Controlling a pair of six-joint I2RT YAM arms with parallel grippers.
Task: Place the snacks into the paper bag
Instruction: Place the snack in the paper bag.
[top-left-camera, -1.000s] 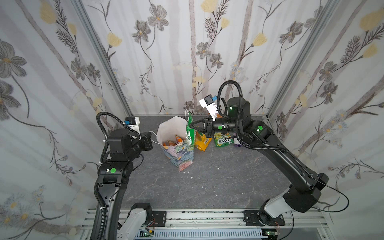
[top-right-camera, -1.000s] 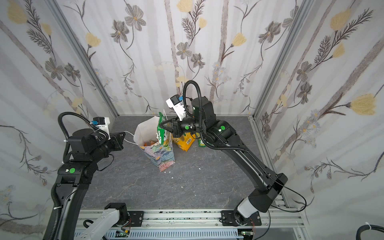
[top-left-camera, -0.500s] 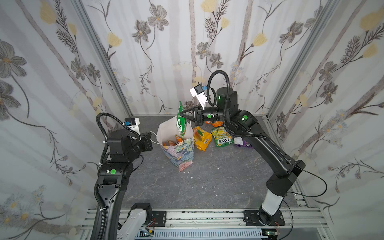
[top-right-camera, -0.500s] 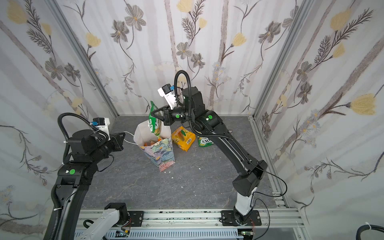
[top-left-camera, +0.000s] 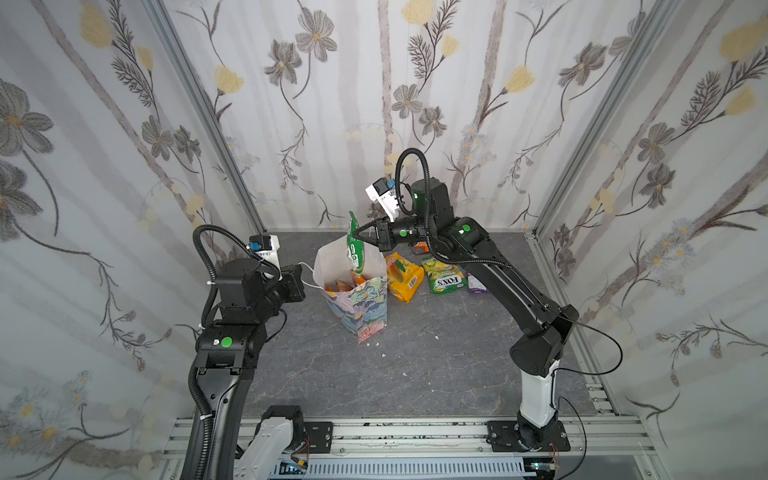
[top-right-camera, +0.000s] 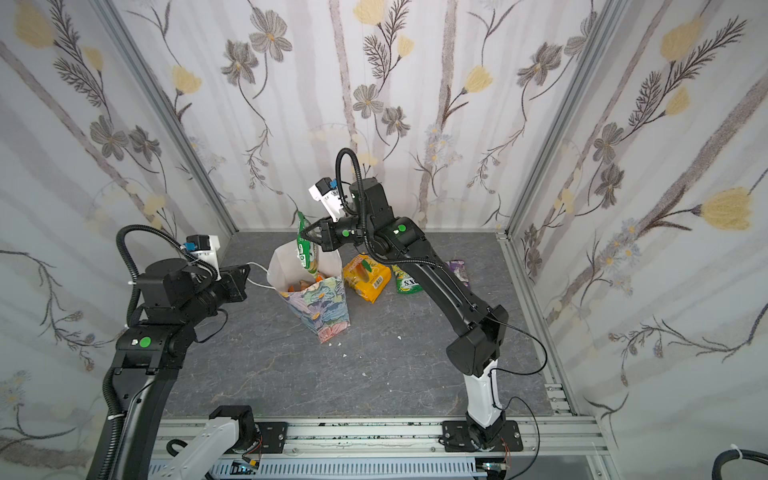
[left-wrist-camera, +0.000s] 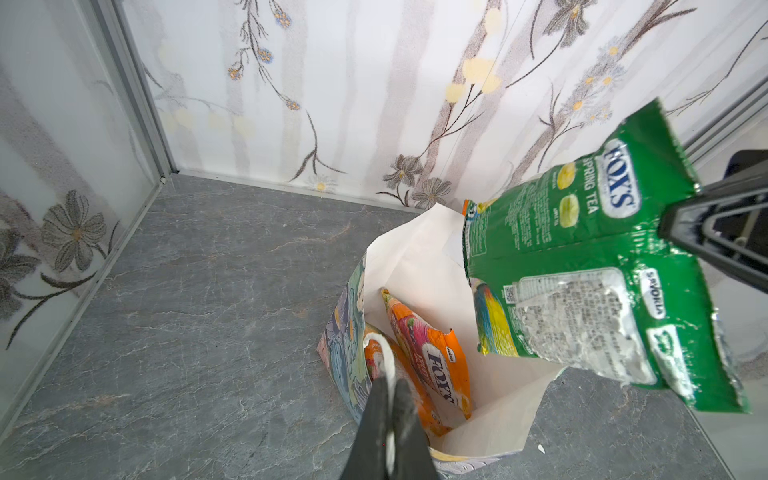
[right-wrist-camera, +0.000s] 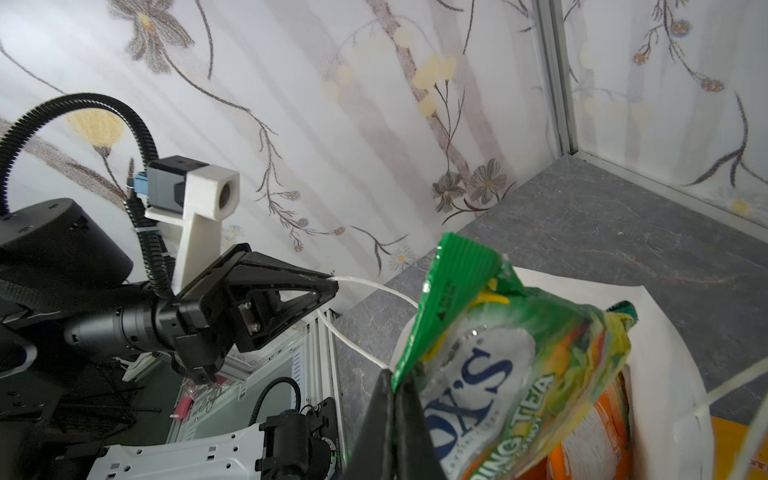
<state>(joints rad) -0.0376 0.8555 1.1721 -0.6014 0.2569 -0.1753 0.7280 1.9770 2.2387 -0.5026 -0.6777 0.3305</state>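
Green packet (top-left-camera: 355, 254) now over paper bag (top-left-camera: 358, 308), hanging from right pincer (top-left-camera: 360, 237)

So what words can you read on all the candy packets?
"FOX'S" and "SPRING TEA": hanging glossy green plastic packet.
"FOX'S": orange plastic packet inside the flowered paper bag.
"FOX'S": green-yellow plastic packet lying on the grey table.
Green packet's white label: too small to read.

Top views overhead, near-identical; wrist views close, share paper bag (left-wrist-camera: 415, 262).
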